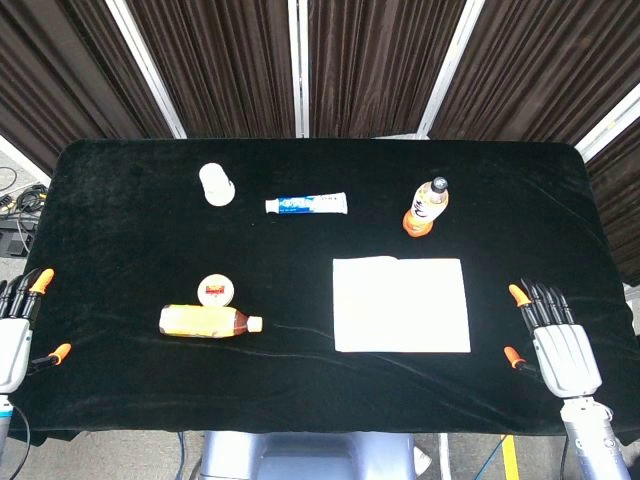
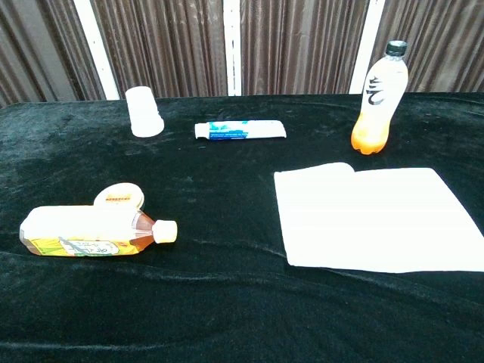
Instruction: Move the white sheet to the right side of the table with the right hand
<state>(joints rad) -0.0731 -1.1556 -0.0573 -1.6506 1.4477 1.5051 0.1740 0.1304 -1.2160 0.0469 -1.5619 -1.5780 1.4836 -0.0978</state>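
Note:
The white sheet (image 1: 401,304) (image 2: 376,218) lies flat on the black table (image 1: 120,250), right of centre, with its far left corner slightly curled. My right hand (image 1: 560,345) hovers at the table's right front edge, fingers spread and empty, a short way right of the sheet and not touching it. My left hand (image 1: 18,325) is at the left front edge, open and empty. Neither hand shows in the chest view.
An upright orange drink bottle (image 1: 426,206) (image 2: 378,98) stands just behind the sheet. A toothpaste tube (image 1: 306,204) lies and a white cup (image 1: 216,184) stands upside down at the back. A tea bottle (image 1: 208,320) lying on its side and a small round tin (image 1: 216,290) are front left.

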